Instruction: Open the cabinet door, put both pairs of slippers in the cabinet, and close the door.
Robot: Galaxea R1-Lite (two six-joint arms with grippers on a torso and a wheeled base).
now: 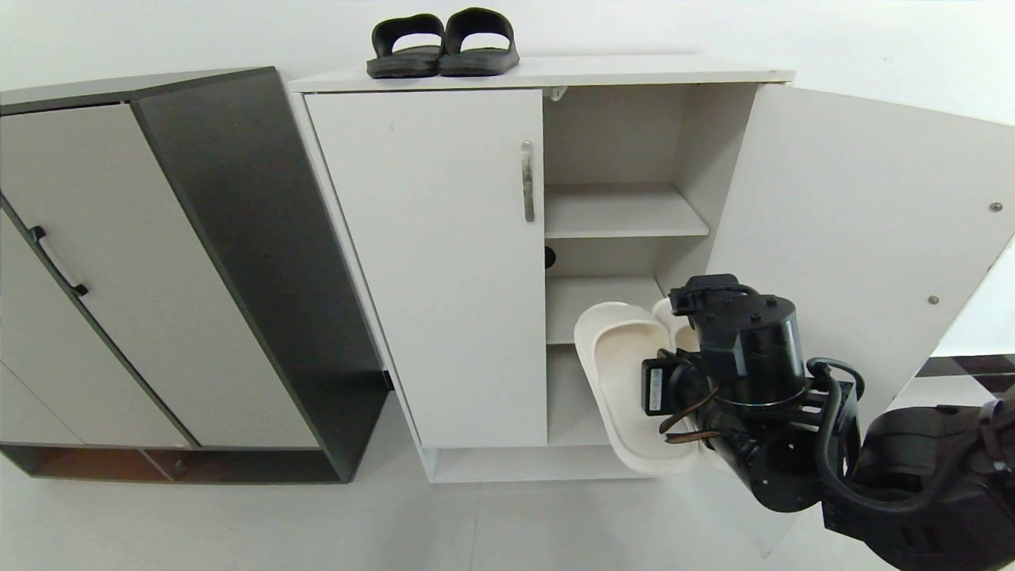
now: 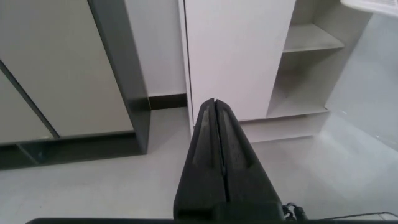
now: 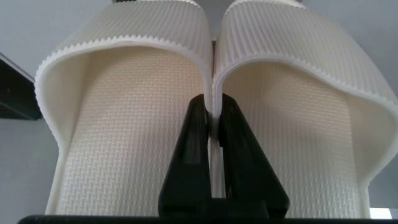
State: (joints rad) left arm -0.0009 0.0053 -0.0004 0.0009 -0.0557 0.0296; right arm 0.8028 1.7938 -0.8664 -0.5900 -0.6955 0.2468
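1. Right gripper (image 3: 212, 124): clenched on the pair of white slippers (image 3: 124, 155), its fingers pinching the two touching inner walls together. It was held in front of the white cabinet (image 1: 634, 71), level with that cabinet's lower open compartment.
2. White slippers: side by side, soles turned the same way, toes pointing towards the white cabinet. They were at the mouth of its open right half, below the middle shelf (image 1: 595, 305). Whether the toes had crossed the cabinet's front edge could not be told; they appeared to be just at it.
3. Left gripper (image 2: 215, 109): fingers pressed flat together with nothing between them. It was out in front of the white cabinet, above the floor (image 1: 317, 523), and aimed at the foot of the closed left door (image 1: 428, 317).
4. Right door (image 1: 856, 238): swung wide open, away from the white cabinet's front.
5. Left door: shut, with a metal handle (image 1: 527, 181) at its inner edge.
6. Upper shelf (image 1: 622, 210): bare, inside the white cabinet's open half.
7. Black slippers (image 1: 442, 47): a pair side by side on top of the white cabinet, over the closed door.
8. Grey cabinet (image 1: 158, 277): just beside the white cabinet, on its left, doors shut.
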